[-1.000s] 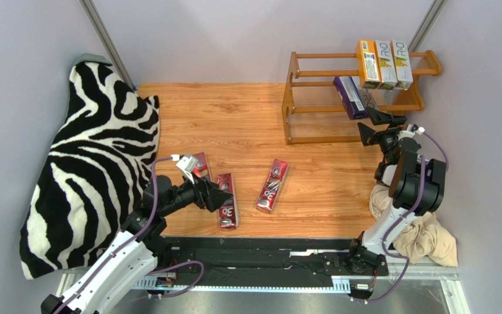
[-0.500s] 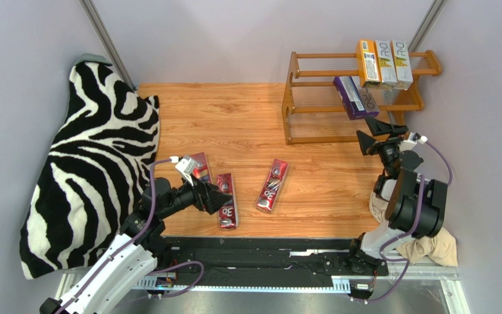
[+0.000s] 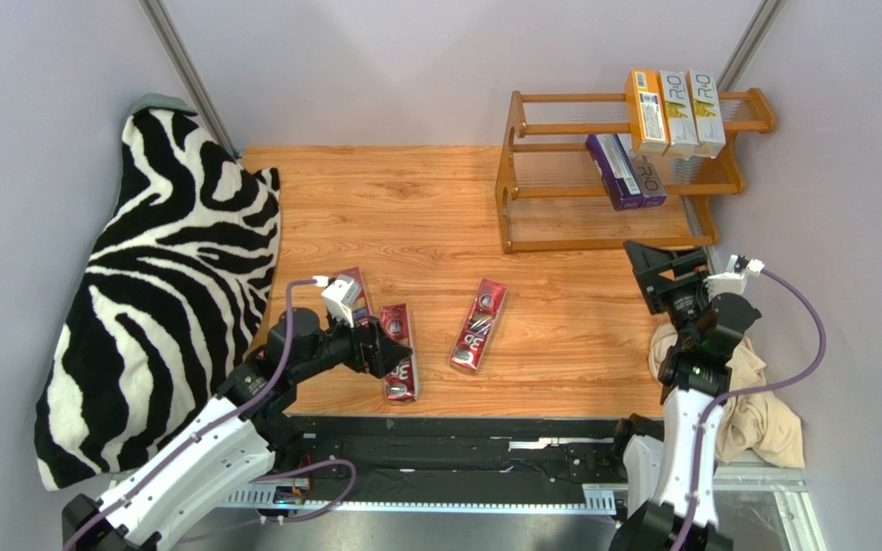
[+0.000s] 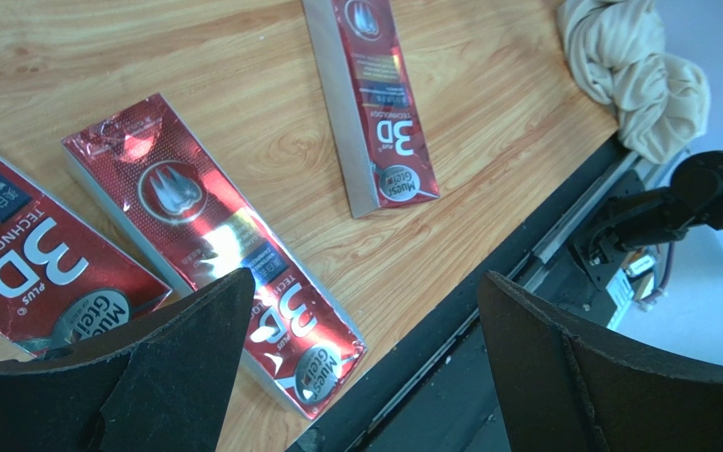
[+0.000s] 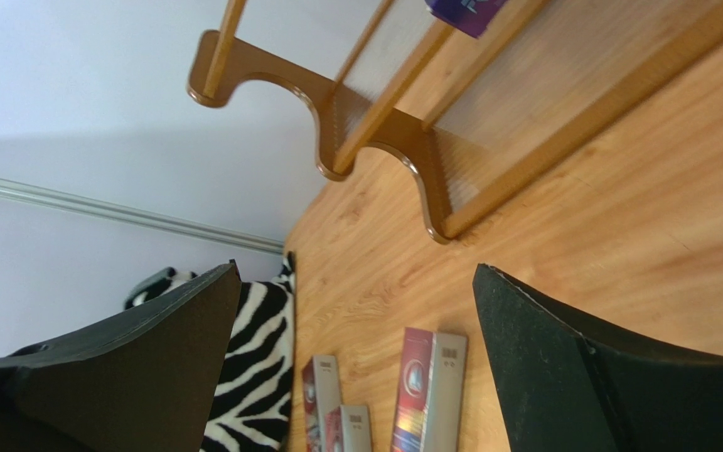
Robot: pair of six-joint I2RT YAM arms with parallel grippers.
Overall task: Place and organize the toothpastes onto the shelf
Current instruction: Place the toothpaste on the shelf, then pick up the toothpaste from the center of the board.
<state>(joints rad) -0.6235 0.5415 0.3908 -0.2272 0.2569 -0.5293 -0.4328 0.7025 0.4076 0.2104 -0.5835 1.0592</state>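
my left gripper (image 4: pixel 365 282) wide open, empty, over middle red carton (image 4: pixel 196 226) | carton flat on table (image 3: pixel 411 207), long axis near-to-far, skewed across my jaws | slim glossy foil-print box | my right gripper (image 3: pixel 664 266) open, empty, near wooden rod-tier shelf (image 3: pixel 511 172) | five cartons (image 3: pixel 676 113) already racked

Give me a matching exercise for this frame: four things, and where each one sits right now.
Things:
1. red cartons
2. purple cartons
3. beige cloth
4. zebra-striped cloth

Places:
A. on the middle tier of the shelf
B. lying flat on the bare wood of the table
C. draped along the table's left side
D. bunched at the table's near right corner

Pairs: 1-B, 2-A, 3-D, 4-C
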